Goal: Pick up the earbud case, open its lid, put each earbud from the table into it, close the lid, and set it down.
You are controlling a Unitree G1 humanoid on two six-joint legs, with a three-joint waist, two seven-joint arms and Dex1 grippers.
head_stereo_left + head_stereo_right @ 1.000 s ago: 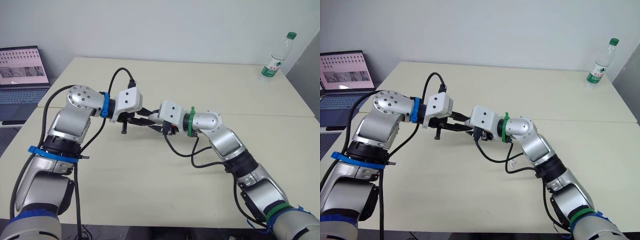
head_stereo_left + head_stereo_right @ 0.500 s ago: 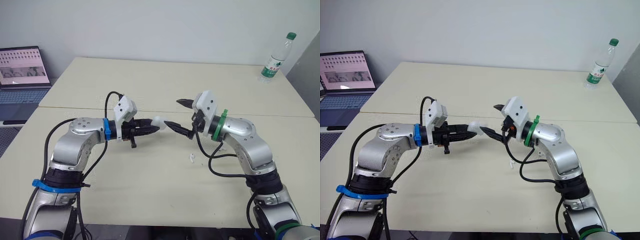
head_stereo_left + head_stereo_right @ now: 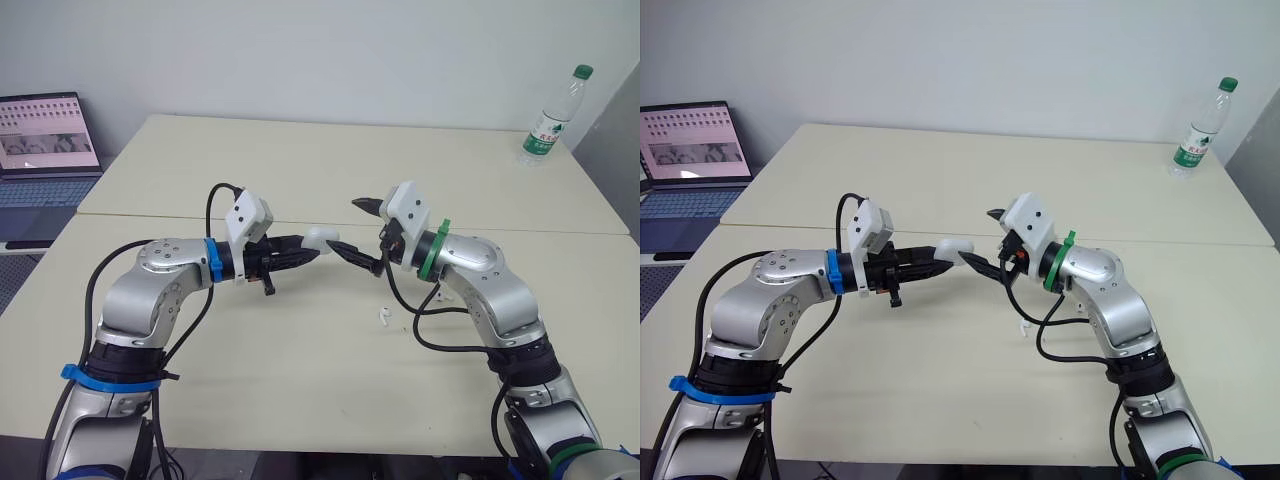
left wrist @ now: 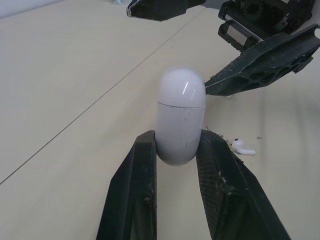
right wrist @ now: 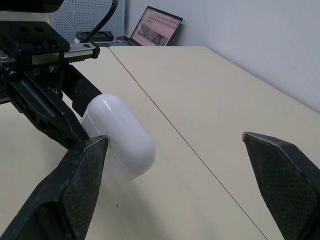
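Closer now, right pincer (image 3: 343, 224) (spread wide) touches case (image 3: 318, 238) clamped by left pincer (image 4: 176, 138).

1. The earbud case (image 4: 181, 117) has its bottom end buried between the jaws of the left gripper (image 4: 177, 142).
2. The earbud (image 3: 382, 317) on the surface (image 3: 300, 380) lies on its side.
3. The laptop (image 3: 45, 150) is cut off at the picture's edge.
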